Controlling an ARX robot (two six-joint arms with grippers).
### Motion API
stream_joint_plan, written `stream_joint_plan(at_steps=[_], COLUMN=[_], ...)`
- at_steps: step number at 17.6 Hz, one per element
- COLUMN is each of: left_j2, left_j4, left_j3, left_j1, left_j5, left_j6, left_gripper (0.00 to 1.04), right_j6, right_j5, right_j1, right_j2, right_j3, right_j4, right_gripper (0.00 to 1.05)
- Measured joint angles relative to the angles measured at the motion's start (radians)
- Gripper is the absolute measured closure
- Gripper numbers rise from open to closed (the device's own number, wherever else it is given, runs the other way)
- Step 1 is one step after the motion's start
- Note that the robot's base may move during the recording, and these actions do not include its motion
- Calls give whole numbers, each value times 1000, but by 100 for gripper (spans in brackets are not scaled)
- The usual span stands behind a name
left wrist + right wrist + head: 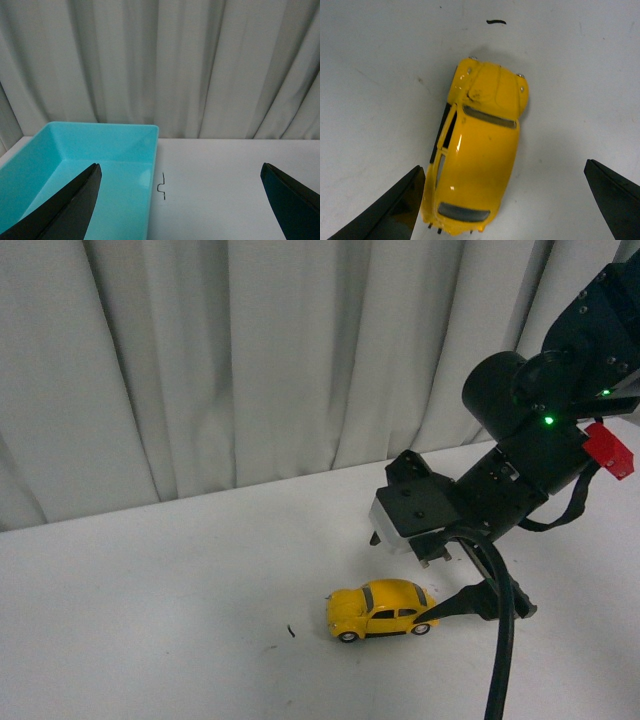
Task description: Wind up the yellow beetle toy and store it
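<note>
Yellow beetle toy (480,150), glossy with dark windows, sits between the widely spread right end effector (502,166).

A pale grey-white curtain (250,360) fills the back of the scene, hanging in deep vertical folds with soft shadow in the hollows. Its hem meets the far edge of a plain white counter (150,620), which slants across the front view, higher at the right. The counter is matte and evenly, softly lit. A small dark mark (290,630) lies on it. The left wrist view shows a thin dark squiggle (161,186) on the white surface.
</note>
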Motion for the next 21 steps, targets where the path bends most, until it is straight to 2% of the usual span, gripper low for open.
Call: stream_joint_plan(at_steps=[3,12,13,14,15,17,21], left_j2=[0,0,0,0,0,0,0], left_j4=[0,0,0,0,0,0,0], left_j3=[0,0,0,0,0,0,0], left_j1=[0,0,0,0,0,0,0], left_j5=[0,0,0,0,0,0,0], left_j6=[0,0,0,0,0,0,0], left_gripper=[7,7,7,7,7,7,7], right_j6=[-1,13,26,50,67,12,3], right_j5=[19,60,64,71,65,35,22], right_j1=[49,77,77,80,90,89,79], right_j2=[14,25,32,42,42,48,55], right_j3=[5,0,-2,-2,-2,10,5], right_j4=[-35,-30,-15,-2,-4,-81,-69], right_gripper=[7,7,11,41,62,63,63])
